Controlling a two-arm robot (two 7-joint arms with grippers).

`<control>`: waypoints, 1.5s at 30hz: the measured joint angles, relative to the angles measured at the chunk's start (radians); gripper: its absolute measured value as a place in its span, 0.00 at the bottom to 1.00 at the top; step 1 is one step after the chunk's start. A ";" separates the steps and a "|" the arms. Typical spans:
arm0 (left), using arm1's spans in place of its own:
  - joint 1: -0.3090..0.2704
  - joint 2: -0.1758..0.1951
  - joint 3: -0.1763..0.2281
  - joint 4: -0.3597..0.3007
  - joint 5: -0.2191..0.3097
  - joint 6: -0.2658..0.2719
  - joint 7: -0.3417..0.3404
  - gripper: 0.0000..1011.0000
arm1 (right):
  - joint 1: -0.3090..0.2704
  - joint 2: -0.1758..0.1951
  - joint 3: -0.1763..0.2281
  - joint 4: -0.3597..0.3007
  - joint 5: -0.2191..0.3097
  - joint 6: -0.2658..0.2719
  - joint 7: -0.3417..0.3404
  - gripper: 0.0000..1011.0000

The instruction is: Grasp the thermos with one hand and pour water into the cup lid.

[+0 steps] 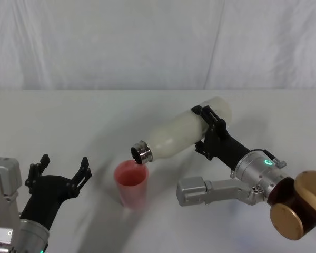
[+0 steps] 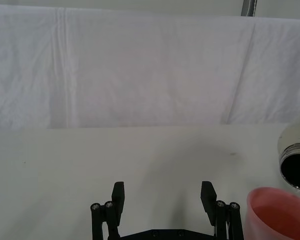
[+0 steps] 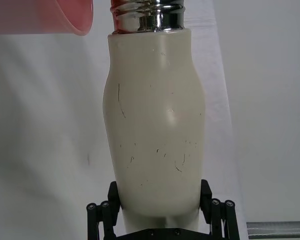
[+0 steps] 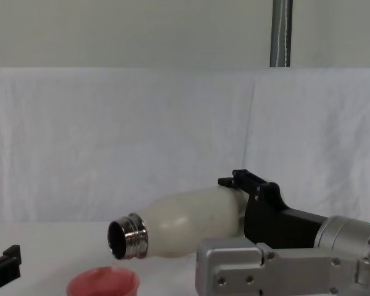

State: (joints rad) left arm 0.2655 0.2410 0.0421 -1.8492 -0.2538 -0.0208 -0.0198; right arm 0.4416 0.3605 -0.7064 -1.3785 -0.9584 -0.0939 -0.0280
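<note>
Thermos (image 1: 187,133), clamped by right gripper (image 1: 210,132), tips over cup lid (image 1: 131,183) (left gripper (image 2: 163,197) gapes, idle).

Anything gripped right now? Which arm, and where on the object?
The right gripper clamps the tall cream-white matte thermos around its lower body near the base, tilting the steel neck over the pink-red cup lid. The left gripper is open, holding nothing.
</note>
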 joint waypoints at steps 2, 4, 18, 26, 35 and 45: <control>0.000 0.000 0.000 0.000 0.000 0.000 0.000 0.99 | -0.001 0.000 0.000 -0.001 -0.001 0.001 0.000 0.95; 0.000 0.000 0.000 0.000 0.000 0.000 0.000 0.99 | -0.001 0.001 -0.001 -0.002 -0.002 0.002 0.000 0.95; 0.000 0.000 0.000 0.000 0.000 0.000 0.000 0.99 | -0.003 0.002 -0.004 -0.001 -0.010 0.004 -0.007 0.95; 0.000 0.000 0.000 0.000 0.000 0.000 0.000 0.99 | -0.003 0.003 -0.005 -0.001 -0.012 0.005 -0.007 0.95; 0.000 0.000 0.000 0.000 0.000 0.000 0.000 0.99 | -0.002 0.003 -0.008 0.002 -0.013 0.004 -0.007 0.95; 0.000 0.000 0.000 0.000 0.000 0.000 0.000 0.99 | 0.001 0.003 -0.009 0.003 -0.016 0.005 -0.008 0.95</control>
State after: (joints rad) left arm 0.2655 0.2410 0.0421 -1.8492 -0.2538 -0.0208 -0.0199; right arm 0.4424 0.3640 -0.7151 -1.3758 -0.9745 -0.0893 -0.0358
